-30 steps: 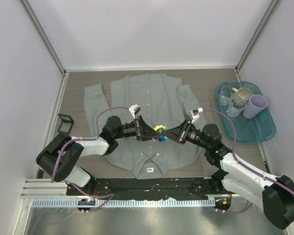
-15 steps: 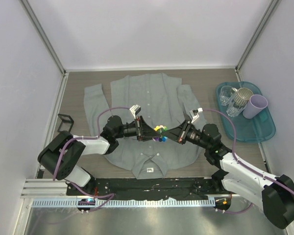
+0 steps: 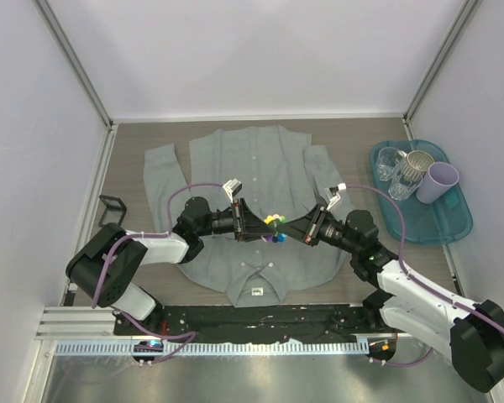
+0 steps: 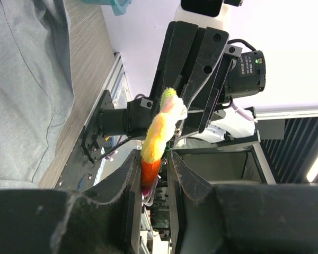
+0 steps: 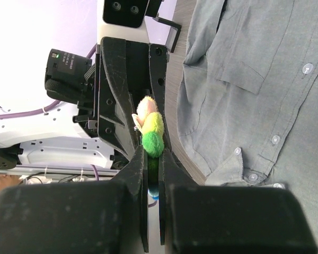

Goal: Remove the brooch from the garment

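Little changed in last second: arms barely shifted, my left hand closed a touch tighter. Both hands clamped on brooch from opposite sides. Left pinches red-orange end, right hand pinches green end. Brooch sits between the two tips, above lower middle of garment, which is spread on surface. Wrist views show no cloth around brooch, so I judge pin free. Cloth right under hands hidden from top. Meaning: grip firm, brooch already carried clear of shirt.
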{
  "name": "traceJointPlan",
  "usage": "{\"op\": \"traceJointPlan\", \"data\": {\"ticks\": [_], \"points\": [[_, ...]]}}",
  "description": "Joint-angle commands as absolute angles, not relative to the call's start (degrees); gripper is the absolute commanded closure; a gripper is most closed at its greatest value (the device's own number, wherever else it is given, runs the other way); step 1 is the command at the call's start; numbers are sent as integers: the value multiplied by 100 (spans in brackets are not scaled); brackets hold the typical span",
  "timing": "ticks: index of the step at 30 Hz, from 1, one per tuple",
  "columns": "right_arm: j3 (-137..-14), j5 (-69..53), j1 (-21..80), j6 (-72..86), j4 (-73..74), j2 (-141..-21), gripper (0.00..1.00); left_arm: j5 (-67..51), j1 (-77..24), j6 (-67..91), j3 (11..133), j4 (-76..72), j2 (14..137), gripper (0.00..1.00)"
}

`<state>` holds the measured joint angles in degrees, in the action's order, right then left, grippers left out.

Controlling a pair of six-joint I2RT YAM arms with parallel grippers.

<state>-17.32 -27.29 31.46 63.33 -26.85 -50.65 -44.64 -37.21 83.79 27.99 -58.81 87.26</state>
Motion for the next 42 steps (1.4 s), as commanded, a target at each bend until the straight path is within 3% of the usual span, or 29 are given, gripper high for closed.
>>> {"op": "traceJointPlan", "data": {"ticks": [1, 16, 29, 42], "points": [[-2004, -2821, 3392, 6047, -2400, -5185, 99, -4597, -3823, 8323, 3173, -6267, 8675, 74], [-2118, -2698, 3516, 5933, -2241, -5229, 99, -4632, -3832, 8244, 3217, -6126, 8578, 66], [-1960, -2681, 3472, 6328, -2689, -5177, 99, -4526, -3700, 8077, 2743, -6056, 7981, 51], [-1820, -2733, 3410, 6557, -2892, -5115, 99, -4438, -3375, 8121, 2294, -6056, 7497, 51]]}}
